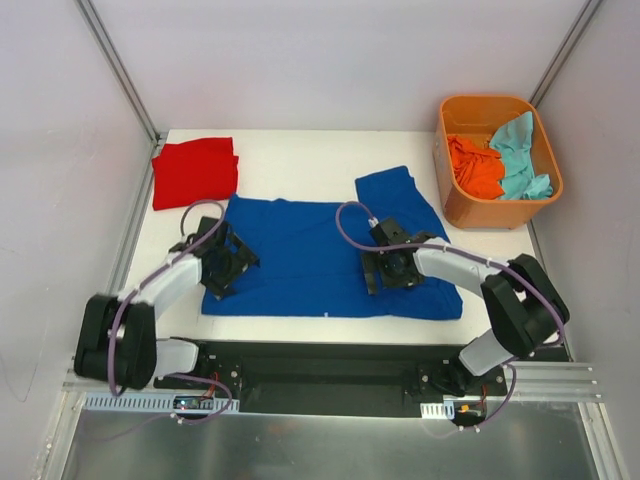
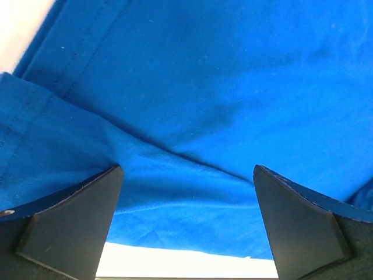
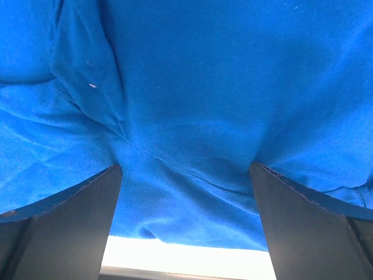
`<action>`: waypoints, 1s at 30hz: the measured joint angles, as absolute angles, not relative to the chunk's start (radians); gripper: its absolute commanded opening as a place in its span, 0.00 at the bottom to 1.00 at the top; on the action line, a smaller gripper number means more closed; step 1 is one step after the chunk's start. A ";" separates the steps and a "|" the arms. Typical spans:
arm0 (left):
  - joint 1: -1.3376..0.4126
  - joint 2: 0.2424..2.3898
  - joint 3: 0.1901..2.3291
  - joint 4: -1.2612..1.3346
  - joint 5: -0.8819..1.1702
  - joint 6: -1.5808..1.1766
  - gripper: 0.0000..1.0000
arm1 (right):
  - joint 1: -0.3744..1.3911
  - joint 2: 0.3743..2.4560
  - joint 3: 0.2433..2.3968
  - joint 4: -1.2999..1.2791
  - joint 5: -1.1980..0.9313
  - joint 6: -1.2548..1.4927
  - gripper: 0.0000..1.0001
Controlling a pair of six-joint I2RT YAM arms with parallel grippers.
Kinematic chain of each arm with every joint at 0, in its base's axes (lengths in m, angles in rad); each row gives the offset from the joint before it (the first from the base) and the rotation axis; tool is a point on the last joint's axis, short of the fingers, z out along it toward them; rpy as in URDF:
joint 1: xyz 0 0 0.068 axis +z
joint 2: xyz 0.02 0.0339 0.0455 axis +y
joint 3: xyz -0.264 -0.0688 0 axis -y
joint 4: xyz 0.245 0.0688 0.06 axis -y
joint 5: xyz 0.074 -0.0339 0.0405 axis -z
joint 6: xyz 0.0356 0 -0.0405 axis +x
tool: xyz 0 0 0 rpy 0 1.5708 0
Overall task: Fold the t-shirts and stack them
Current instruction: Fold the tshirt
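The soft, lightly creased royal-blue cloth t-shirt (image 1: 300, 258) is spread flat on the smooth white table (image 1: 300, 150). The jaws of the left gripper (image 1: 224, 262) and the right gripper (image 1: 384, 270) are seen wide apart over it.

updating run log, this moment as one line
blue t-shirt: spread out | left hand: open over it | right hand: open over it | red t-shirt: folded
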State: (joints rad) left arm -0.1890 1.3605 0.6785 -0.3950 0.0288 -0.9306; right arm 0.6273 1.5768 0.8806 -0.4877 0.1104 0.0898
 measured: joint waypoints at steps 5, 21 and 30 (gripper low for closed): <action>-0.189 1.082 0.489 -0.414 0.044 -1.018 0.99 | 0.722 1.504 0.814 -0.516 0.121 0.127 0.96; -0.132 1.153 0.914 -0.733 -0.193 -0.979 0.99 | 0.688 1.425 1.140 -0.692 0.271 0.097 0.97; -0.012 1.716 1.390 -0.748 -0.243 -0.837 0.80 | 0.436 1.702 1.534 -0.687 0.208 -0.004 0.97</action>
